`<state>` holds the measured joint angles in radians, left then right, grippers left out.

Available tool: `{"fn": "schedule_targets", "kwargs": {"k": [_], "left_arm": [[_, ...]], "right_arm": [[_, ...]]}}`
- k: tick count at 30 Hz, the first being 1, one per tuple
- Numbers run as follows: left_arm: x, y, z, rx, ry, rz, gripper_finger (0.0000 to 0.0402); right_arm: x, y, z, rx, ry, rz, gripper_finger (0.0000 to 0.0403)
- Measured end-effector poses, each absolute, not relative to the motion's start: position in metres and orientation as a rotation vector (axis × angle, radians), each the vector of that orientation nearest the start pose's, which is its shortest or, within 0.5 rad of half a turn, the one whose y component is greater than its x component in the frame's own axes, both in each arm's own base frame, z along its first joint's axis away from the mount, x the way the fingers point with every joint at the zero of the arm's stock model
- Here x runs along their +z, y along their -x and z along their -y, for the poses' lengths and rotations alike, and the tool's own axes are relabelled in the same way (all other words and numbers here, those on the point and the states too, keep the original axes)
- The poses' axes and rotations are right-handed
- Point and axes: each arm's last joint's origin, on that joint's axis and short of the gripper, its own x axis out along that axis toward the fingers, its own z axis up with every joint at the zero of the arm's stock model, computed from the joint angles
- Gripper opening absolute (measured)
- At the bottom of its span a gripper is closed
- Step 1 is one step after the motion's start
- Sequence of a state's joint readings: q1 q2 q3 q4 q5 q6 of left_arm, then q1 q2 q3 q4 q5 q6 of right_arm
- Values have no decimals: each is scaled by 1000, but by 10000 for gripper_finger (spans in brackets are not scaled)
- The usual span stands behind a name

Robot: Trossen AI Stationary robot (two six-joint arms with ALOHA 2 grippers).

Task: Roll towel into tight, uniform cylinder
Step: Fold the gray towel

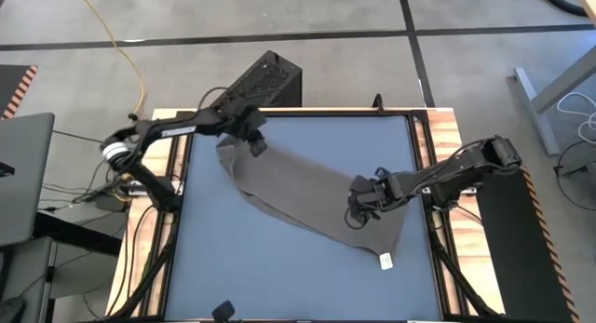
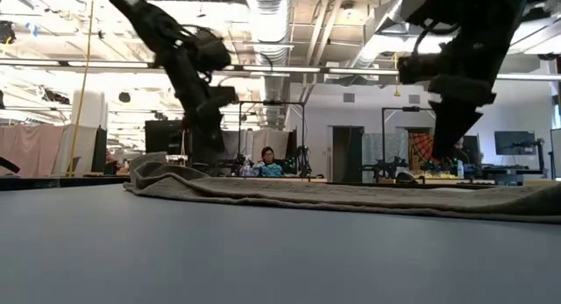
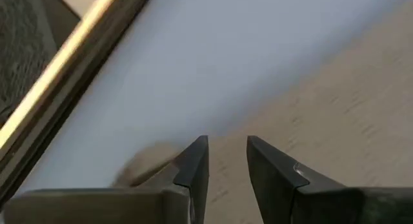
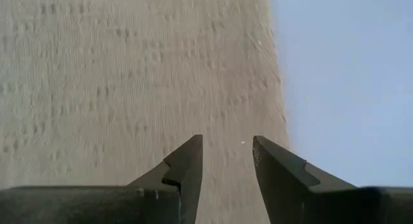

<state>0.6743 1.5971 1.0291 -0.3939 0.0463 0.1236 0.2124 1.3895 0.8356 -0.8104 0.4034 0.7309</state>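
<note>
The taupe towel [image 1: 307, 197] lies flat and slantwise on the blue-grey tabletop [image 1: 270, 276]. It runs from the far left to the near right, with its white tag [image 1: 386, 261] at the near-right corner. Its far-left end is slightly bunched up [image 2: 149, 171]. My left gripper [image 1: 256, 144] hangs open over that far-left end, and towel shows beyond its fingertips [image 3: 227, 145]. My right gripper [image 1: 358, 209] stands open above the towel's right part, close to the towel's edge [image 4: 227, 145]. In the low view it hovers clear of the cloth [image 2: 443, 144].
A raised frame rail [image 3: 64, 69] borders the tabletop behind the left gripper. A black perforated box [image 1: 265, 81] sits past the far edge. Bare tabletop lies near-left of the towel [image 1: 242, 267]. A person sits far off in the room [image 2: 266, 161].
</note>
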Motion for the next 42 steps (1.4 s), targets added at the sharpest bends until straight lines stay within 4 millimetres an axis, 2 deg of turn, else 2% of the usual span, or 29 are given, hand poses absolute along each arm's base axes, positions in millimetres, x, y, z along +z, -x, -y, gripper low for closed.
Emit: {"fn": "schedule_targets", "kwargs": {"k": [6,11,19,26,36,39,42], "left_arm": [[192,-270,-215,580,117,-1131,117],[182,-273,-221,657,58,-1225,125],[181,-260,-232,659,42,-1290,126],[180,-251,-241,630,36,-1305,126],[154,-250,-251,545,100,-1333,124],[154,-250,-252,541,118,-1324,101],[154,-249,-251,520,144,-1318,44]], "right_arm": [[183,-229,-25,-623,-182,-1145,163],[177,-232,-14,-590,-164,-1125,163],[177,-236,3,-568,-164,-1124,163],[179,-240,7,-538,-172,-1095,163],[178,-240,6,-551,-200,-1092,163],[178,-240,3,-549,-207,-1085,163],[169,-235,1,-561,-228,-1083,163]]}}
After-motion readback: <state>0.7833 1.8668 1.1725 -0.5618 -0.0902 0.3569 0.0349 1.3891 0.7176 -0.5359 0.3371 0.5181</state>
